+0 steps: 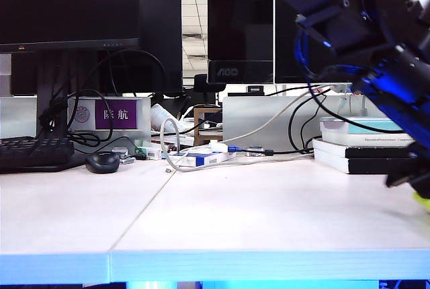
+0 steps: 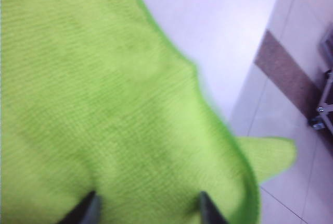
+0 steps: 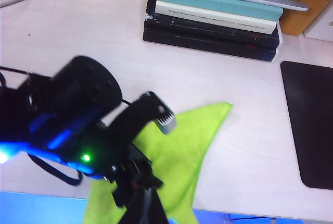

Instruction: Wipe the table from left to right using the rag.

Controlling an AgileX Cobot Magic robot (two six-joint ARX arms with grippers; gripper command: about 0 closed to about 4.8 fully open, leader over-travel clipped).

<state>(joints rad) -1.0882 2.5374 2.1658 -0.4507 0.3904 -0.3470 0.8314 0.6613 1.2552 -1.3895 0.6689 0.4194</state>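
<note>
You are working in an office: the table (image 1: 269, 208) carries dark monitors (image 1: 67, 3), a keyboard (image 1: 33, 151), a mouse (image 1: 103, 161), tangled cables (image 1: 295, 111) and stacked books (image 1: 363, 151). Behind them you see a tiled ceiling (image 1: 193, 7) with panel lights, and a mouse pad (image 3: 308, 125) nearby.

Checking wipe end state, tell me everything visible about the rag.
The rag is a neon yellow-green cloth with a fine knit texture, lying mostly flat on the pale table by its front edge, one corner pointing towards the stacked books, another hanging past the edge. In the exterior view only a sliver shows at far right. The left gripper stands open just above it, fingers apart, not pinching. The right gripper is shut, well above the table.
</note>
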